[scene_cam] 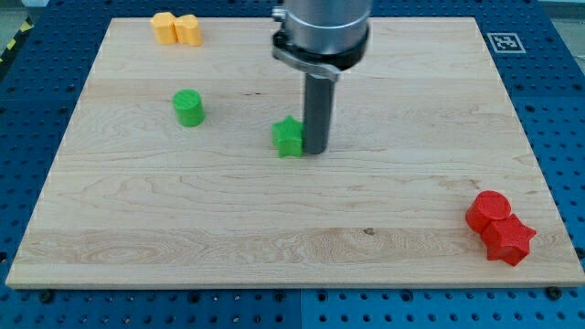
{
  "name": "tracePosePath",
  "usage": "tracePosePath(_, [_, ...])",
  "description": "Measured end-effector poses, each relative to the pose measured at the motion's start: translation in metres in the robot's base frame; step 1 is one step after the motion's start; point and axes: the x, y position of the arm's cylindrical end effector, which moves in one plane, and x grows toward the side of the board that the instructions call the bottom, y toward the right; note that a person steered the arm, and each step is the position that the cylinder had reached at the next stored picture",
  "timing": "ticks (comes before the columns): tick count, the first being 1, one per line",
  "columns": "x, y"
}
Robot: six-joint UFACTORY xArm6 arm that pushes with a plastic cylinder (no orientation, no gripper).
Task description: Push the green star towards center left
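The green star (288, 137) lies near the middle of the wooden board (274, 228), slightly towards the view's top. My tip (315, 150) stands right beside the star on its right side, touching or almost touching it. A green cylinder (188, 108) stands further to the view's left, a little higher than the star.
Two orange blocks (175, 28) sit together at the view's top left. A red cylinder (489, 210) and a red star (508, 239) sit together at the view's bottom right. The board's edges border a blue perforated table.
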Motion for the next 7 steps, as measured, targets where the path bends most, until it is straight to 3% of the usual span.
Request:
tracePosePath(3, [0.000,-0.104])
tracePosePath(6, [-0.017,-0.064])
tracePosePath(7, [-0.028,-0.075])
